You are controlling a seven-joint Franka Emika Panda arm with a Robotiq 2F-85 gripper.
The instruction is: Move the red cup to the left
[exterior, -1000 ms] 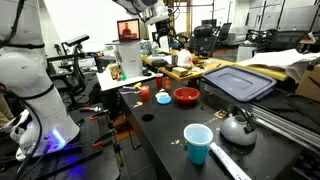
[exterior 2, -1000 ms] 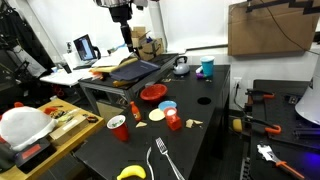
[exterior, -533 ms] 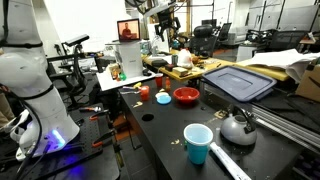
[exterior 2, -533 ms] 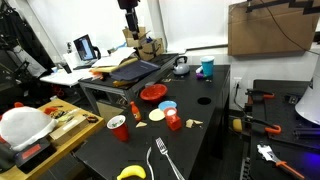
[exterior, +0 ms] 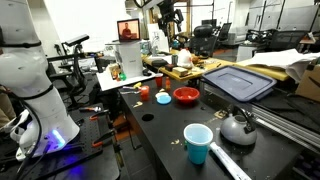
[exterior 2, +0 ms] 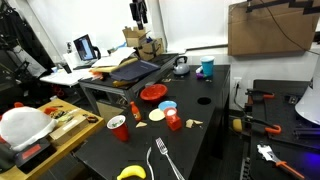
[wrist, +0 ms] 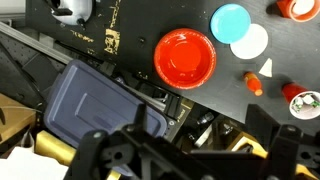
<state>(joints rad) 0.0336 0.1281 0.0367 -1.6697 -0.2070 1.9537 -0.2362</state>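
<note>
one black desk (exterior 2: 205, 125) carries every item noted but the lid. the end effector (exterior 2: 138, 13) hangs high above the far end of the desk, well apart from all of them; in the wrist view its two dark finger links stand wide apart with nothing held between them. a grey-blue lid (exterior: 238, 80) lies on the neighbouring surface beside the desk. a steel kettle (exterior: 237, 126) sits upright near a light-blue cup (exterior: 198, 143). a wide red bowl (exterior 2: 153, 93) rests near one long edge of the desk, with a flat blue disc (exterior 2: 167, 106) just beside it and a white disc (exterior 2: 157, 115) next along. the red cup (exterior 2: 174, 121) stands upright on the desk just past the blue disc, near the bowl but not touching it.
</note>
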